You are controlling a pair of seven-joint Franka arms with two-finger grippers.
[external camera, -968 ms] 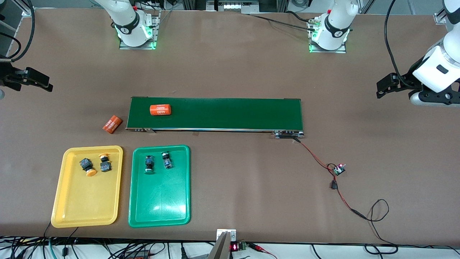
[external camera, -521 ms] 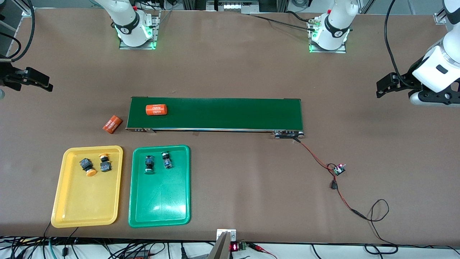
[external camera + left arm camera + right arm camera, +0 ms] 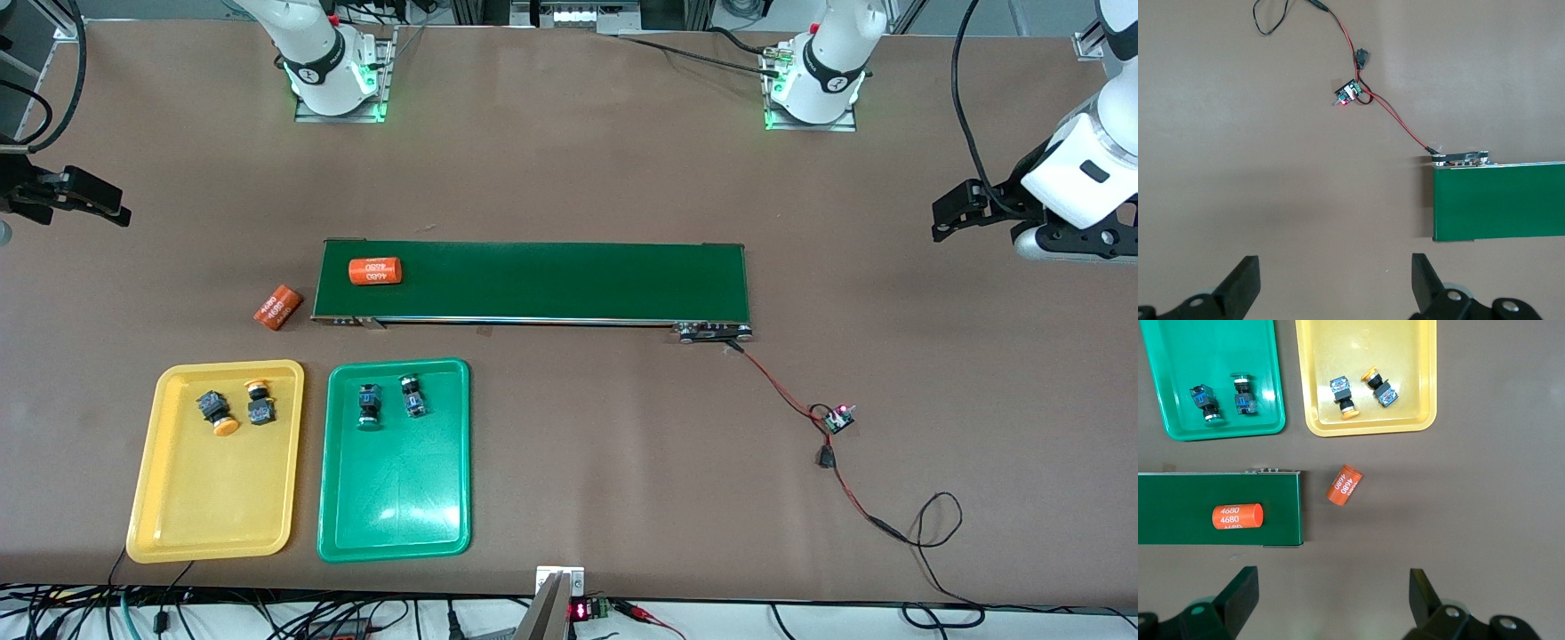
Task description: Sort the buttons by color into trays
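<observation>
Two yellow-orange buttons [image 3: 216, 412] [image 3: 259, 402] lie in the yellow tray [image 3: 213, 498]. Two green buttons [image 3: 369, 406] [image 3: 412, 396] lie in the green tray [image 3: 396, 498] beside it. The right wrist view shows the same: yellow-orange buttons [image 3: 1343, 399] [image 3: 1379, 387] in the yellow tray [image 3: 1405, 347], green buttons [image 3: 1205, 403] [image 3: 1243, 397] in the green tray [image 3: 1205, 347]. My right gripper [image 3: 111, 206] [image 3: 1333, 597] is open and empty, up over the table's right-arm end. My left gripper [image 3: 944, 220] [image 3: 1335, 283] is open and empty over the left-arm end.
A long dark-green belt [image 3: 551, 280] lies mid-table with an orange "4680" cylinder [image 3: 374, 271] on it. A second orange cylinder [image 3: 278, 307] lies on the table off the belt's end. Red-black wires and a small circuit board [image 3: 837, 419] trail from the belt's other end.
The orange cylinder on the belt has moved along it toward the right arm's end. Both arms, the trays and the buttons have not moved.
</observation>
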